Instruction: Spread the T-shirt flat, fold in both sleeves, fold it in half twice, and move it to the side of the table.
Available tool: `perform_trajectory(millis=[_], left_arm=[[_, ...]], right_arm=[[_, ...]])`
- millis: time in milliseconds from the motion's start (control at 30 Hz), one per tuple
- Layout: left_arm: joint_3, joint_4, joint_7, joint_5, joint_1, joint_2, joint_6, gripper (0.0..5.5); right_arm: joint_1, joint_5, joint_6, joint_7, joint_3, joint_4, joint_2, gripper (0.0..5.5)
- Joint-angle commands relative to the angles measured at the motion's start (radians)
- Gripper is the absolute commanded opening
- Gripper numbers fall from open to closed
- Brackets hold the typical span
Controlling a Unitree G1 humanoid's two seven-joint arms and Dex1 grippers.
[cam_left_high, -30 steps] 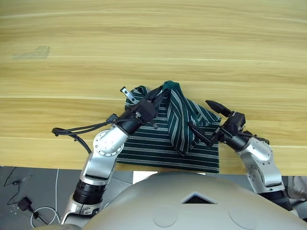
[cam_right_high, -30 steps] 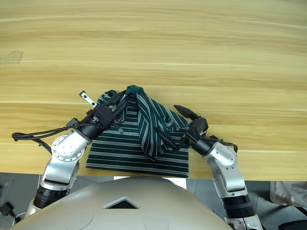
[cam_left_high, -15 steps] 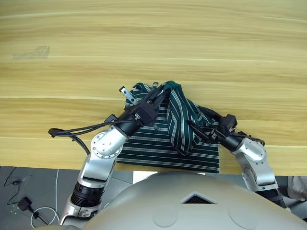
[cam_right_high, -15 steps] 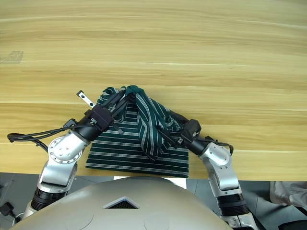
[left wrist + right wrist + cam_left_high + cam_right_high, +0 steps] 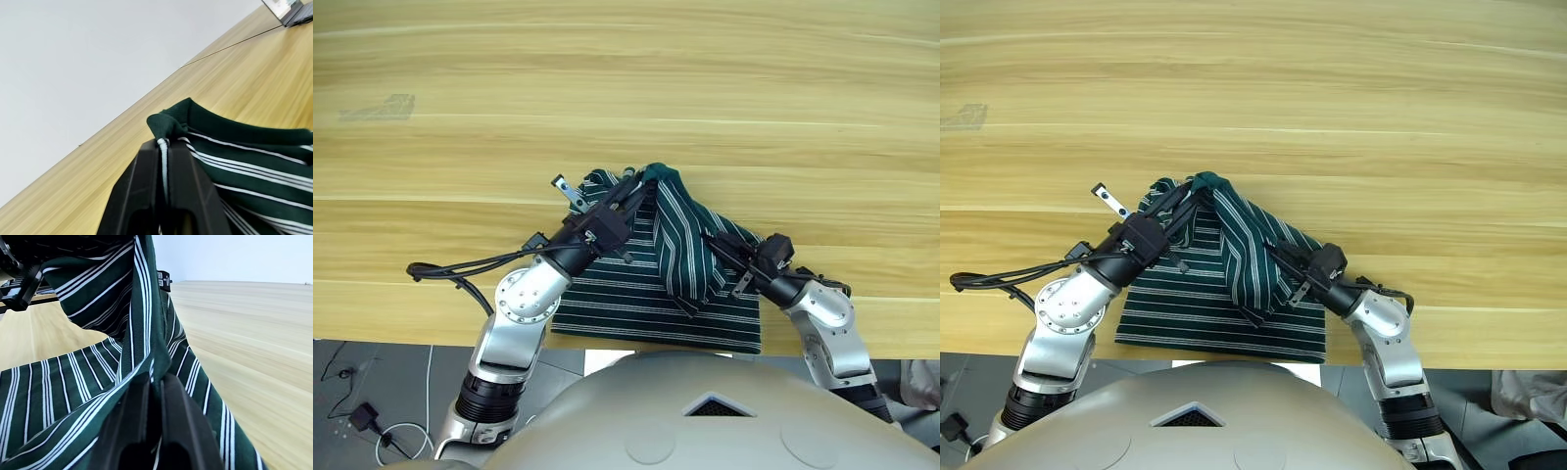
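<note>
**Mia:** Claw check! What is the left claw (image 5: pixel 639 183) doing?

**Ben:** It is clenched on the T-shirt (image 5: pixel 641 294). Its two fingers (image 5: pixel 142 191) are squeezed together, and a bit of the shirt's edge is stuck between them.

**Mia:** And the right claw (image 5: pixel 717 242)?

**Ben:** That one is pinched tight on the shirt too, on a striped fold on the right side.

**Mia:** Where is the shirt?

**Ben:** It is on the wooden table (image 5: pixel 607 78), at the near edge, between the two arms. It is dark green with white stripes. The near part lies flat, and its bottom edge is right by the table's edge.

**Mia:** Is all of it flat?

**Ben:** No. The left claw holds the far part up in a pointy bump. From that bump a strip of cloth runs down to the right claw.
</note>
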Motion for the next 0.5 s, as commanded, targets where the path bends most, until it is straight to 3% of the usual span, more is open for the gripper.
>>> perform_trajectory(millis=[33, 167, 300, 433, 500], left_arm=[[0.039, 0.028, -0.006, 0.019, -0.014, 0.035, -0.006, 0.05], [0.12, 0.062, -0.037, 0.007, -0.088, 0.095, 0.015, 0.05], [0.156, 0.18, -0.094, 0.022, -0.306, 0.158, 0.041, 0.05], [0.098, 0.641, -0.202, 0.063, -0.885, 0.167, 0.027, 0.05], [0.082, 0.975, -0.11, 0.135, -1.258, 0.13, 0.005, 0.05]], right_arm=[[-0.053, -0.005, -0.017, 0.007, -0.028, 0.003, -0.015, 0.01], [-0.196, -0.028, -0.046, 0.033, -0.094, 0.03, -0.072, 0.01], [-0.498, -0.1, -0.08, 0.06, -0.114, 0.177, -0.118, 0.01], [-1.126, -0.219, -0.155, 0.0, -0.131, 0.721, -0.115, 0.01], [-1.444, -0.32, -0.189, -0.161, -0.12, 0.997, -0.122, 0.01]])
